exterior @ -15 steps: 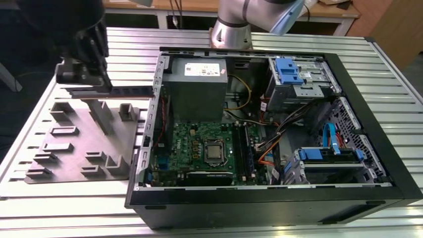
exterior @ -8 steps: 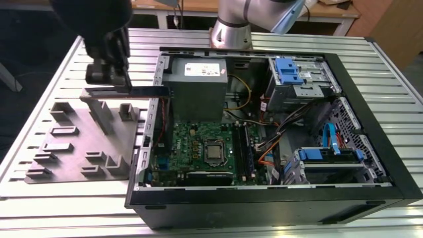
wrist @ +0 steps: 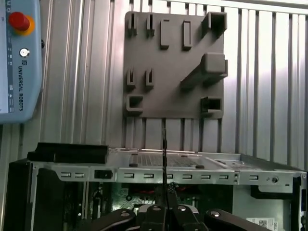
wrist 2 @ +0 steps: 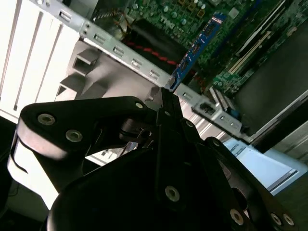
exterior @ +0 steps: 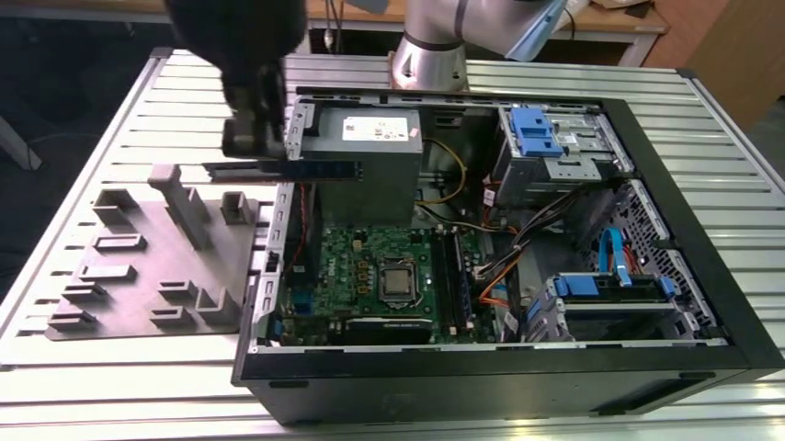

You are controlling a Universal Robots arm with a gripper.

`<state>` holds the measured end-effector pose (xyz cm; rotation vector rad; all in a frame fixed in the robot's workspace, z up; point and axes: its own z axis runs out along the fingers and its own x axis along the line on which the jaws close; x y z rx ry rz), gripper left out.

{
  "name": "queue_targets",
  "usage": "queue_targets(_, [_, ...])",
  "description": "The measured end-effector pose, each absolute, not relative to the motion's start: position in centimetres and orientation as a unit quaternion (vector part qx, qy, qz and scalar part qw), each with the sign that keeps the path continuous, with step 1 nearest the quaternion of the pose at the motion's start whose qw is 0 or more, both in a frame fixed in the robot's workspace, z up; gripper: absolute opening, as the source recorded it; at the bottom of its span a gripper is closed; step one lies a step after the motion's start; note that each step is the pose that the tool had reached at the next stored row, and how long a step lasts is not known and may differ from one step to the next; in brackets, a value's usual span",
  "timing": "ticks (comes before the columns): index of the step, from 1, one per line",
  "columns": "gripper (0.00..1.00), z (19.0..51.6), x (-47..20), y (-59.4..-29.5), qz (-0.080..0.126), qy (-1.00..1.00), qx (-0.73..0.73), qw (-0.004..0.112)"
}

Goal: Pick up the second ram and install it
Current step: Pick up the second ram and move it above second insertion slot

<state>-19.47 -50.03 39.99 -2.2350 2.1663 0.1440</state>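
On the exterior view's left, the grey fixture (exterior: 147,266) lies on the slatted worktop (exterior: 110,386), near that edge. Just beside it the end effector (exterior: 254,147) hangs over the wall of the open computer case (exterior: 491,377). Its fingers (wrist 2: 168,125) are clamped together near the middle of the second ram (exterior: 312,171). The stick is held in the air, touching nothing but the fingers. It lies level in the exterior view, and one end reaches toward the grey power supply (exterior: 368,138). Further right and lower, inside the case, the green motherboard (exterior: 368,266) carries the long black slots (exterior: 451,276). We judge the ram to be light and stiff, a thin board that will not sag. It is also fragile, because its chips and contact edge should not be pinched or scraped. Its flat faces look smooth, so with the grip near the middle either overhang could swing or slip if it is knocked. We would take hold across the bare board near an end or along the top edge, keeping the fingers off the contacts.
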Motion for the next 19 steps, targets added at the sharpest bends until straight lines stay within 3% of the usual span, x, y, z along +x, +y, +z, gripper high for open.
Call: queue_targets(19, [0.08, 40.0, -10.9, -50.0, 0.046, 0.695, -0.717, 0.013])
